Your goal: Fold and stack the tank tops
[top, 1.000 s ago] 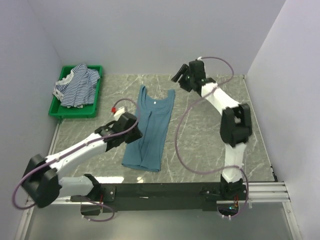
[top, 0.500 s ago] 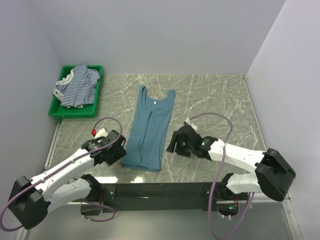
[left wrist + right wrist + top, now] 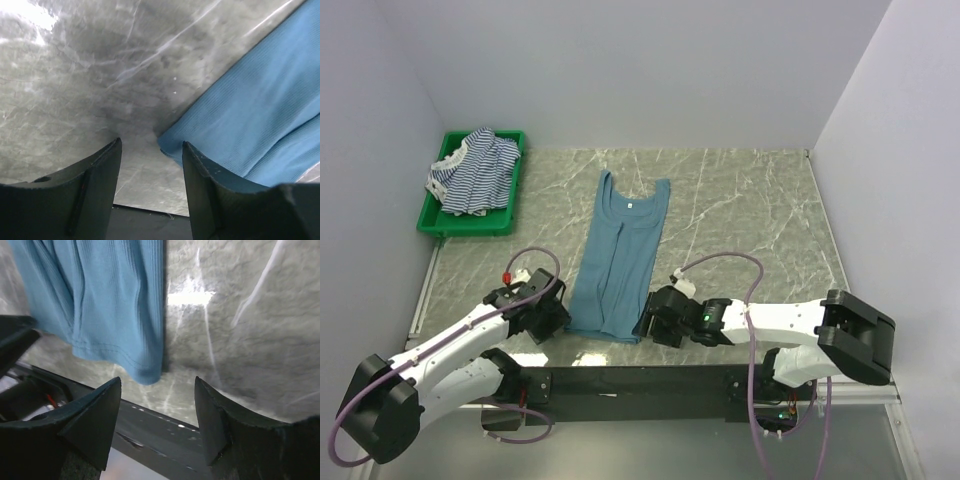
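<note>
Left gripper (image 3: pixel 151 145) and right gripper (image 3: pixel 157 382), jaws wide open and empty, flank the near hem corners of the top (image 3: pixel 618 255), flat on the table (image 3: pixel 740 200); a shallow pinch may catch one layer only.

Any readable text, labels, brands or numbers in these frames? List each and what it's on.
No text can be read in any view.
Neck label on the teal top: a small white patch, too small to read.
Striped tops and green bin: no print visible.
</note>
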Controlling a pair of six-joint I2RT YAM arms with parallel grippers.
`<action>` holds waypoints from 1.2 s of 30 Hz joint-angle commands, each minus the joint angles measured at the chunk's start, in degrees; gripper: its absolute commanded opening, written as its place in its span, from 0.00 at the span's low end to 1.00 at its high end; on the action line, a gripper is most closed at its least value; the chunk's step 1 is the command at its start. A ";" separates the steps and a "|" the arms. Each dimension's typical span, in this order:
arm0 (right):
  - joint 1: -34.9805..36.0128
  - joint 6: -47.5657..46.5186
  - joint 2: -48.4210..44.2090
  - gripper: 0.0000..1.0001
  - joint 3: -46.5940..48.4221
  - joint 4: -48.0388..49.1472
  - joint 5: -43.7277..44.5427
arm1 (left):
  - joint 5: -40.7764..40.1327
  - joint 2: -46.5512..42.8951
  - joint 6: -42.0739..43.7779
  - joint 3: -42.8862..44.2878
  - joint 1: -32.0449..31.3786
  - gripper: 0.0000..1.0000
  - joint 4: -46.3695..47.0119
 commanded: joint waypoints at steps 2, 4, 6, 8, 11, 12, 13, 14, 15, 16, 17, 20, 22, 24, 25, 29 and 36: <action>1.89 7.02 0.98 0.66 -0.03 2.88 3.58 | 2.38 -2.03 -2.34 -1.63 0.31 0.56 2.25; 2.33 8.51 1.60 0.65 0.23 1.57 4.11 | 2.38 -2.56 -2.61 -2.15 0.31 0.54 3.03; 2.60 9.74 1.78 0.64 -0.30 2.00 4.20 | 2.11 -2.30 -2.70 -2.42 0.31 0.53 3.56; 2.77 10.36 2.48 0.61 -0.13 2.36 4.20 | 2.11 -1.51 -2.62 -2.68 0.31 0.53 4.44; 3.30 10.54 4.32 0.60 1.28 1.30 5.16 | 1.85 -1.42 -2.61 -3.65 0.31 0.52 5.58; 3.30 10.54 5.20 0.59 1.63 1.13 5.43 | 1.85 -1.42 -2.62 -4.09 0.31 0.52 5.85; 3.30 10.62 5.64 0.57 1.90 1.12 5.60 | 1.85 -1.59 -2.44 -4.26 0.31 0.52 6.20; 3.30 10.54 5.99 0.56 2.16 1.30 5.52 | 1.85 -1.68 -2.35 -4.44 0.31 0.51 6.72; 3.30 10.45 6.78 0.54 2.34 1.56 5.34 | 1.85 -1.68 -2.26 -4.62 0.31 0.50 7.08; 3.30 10.45 7.31 0.52 2.60 1.39 5.43 | 1.94 -1.51 -2.26 -5.14 0.31 0.49 7.34; 3.30 10.10 7.66 0.50 2.95 1.56 5.43 | 2.02 -1.33 -2.09 -5.32 0.31 0.49 7.95; 3.30 9.58 9.42 0.46 3.39 1.65 5.08 | 1.85 -0.37 -1.65 -5.50 0.23 0.46 8.58; 3.30 8.87 10.56 0.40 3.83 1.39 4.81 | 2.20 -0.10 -1.30 -5.50 0.23 0.40 8.84; 3.30 7.47 11.18 0.34 4.18 0.34 4.73 | 2.46 -0.36 -1.12 -5.76 0.23 0.30 9.19; 3.13 6.33 11.18 0.31 4.36 -0.10 4.90 | 3.07 -0.89 -0.69 -5.93 0.23 0.26 9.45; 3.21 3.78 9.96 0.19 3.83 -3.00 5.34 | 5.71 -2.30 0.55 -6.64 0.14 0.05 10.95; 3.21 -1.15 2.58 0.10 2.16 -10.73 5.87 | 6.24 -6.33 -1.82 -4.53 -7.22 0.00 7.79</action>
